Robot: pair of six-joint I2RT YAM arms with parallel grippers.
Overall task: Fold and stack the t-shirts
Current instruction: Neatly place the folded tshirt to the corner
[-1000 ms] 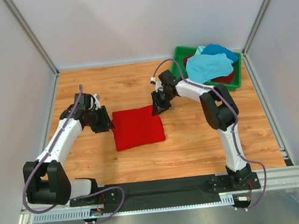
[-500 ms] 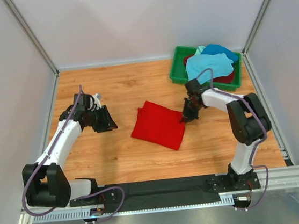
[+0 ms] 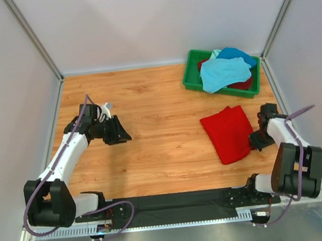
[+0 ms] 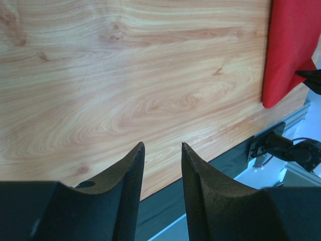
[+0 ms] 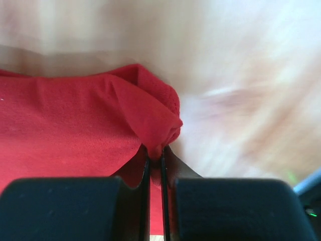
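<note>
While the right end effector (image 5: 155,151) pinches just a corner of the red shirt (image 3: 227,133) — left end effector (image 4: 161,149) agape, empty — any tug may unravel the fold.

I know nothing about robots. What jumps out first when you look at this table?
The folded bright red t-shirt on the right of the wooden table stands out, its corner pinched in the shut right gripper. Behind it, a green bin in the far right corner holds a heap of turquoise, blue and dark red shirts. The left gripper hangs open over bare wood on the left.
</note>
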